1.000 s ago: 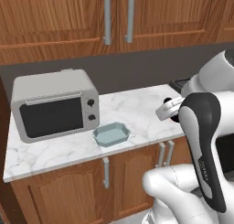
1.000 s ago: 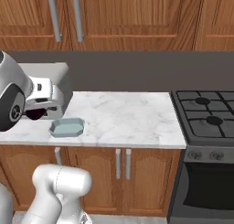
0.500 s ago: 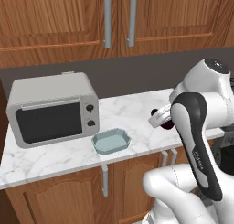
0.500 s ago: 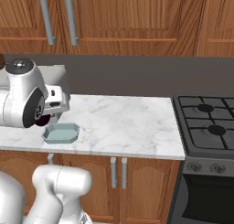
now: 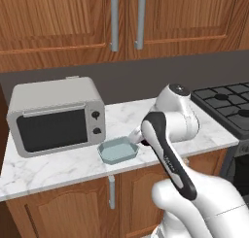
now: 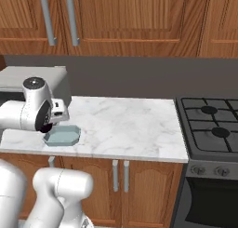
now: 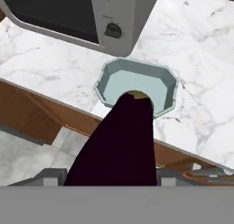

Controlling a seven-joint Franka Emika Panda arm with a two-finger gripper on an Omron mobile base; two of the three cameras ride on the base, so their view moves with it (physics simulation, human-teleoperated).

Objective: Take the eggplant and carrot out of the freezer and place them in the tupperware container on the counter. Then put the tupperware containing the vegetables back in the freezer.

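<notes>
My gripper [image 7: 112, 175] is shut on the eggplant [image 7: 119, 145], a dark purple lump that sticks out forward between the fingers. Below its tip lies the pale teal tupperware container [image 7: 104, 85] on the counter [image 7: 201, 54], with nothing inside it. From the left base the gripper [image 5: 141, 139] hangs at the right rim of the tupperware container [image 5: 118, 150], and a dark bit of the eggplant [image 5: 145, 143] shows there. In the right base view the eggplant [image 6: 45, 128] sits just above the tub [image 6: 62, 135]. The carrot and the freezer are out of view.
A silver microwave [image 5: 56, 115] stands on the marble counter [image 5: 58, 164] close behind and left of the tub. A black gas stove [image 6: 211, 129] adjoins the counter on the right. Wooden wall cabinets [image 5: 126, 18] hang above.
The base has driven, so both base views have shifted. The arm has swung left with the eggplant and now hangs at the tub's rim. The jaws have kept their width.
</notes>
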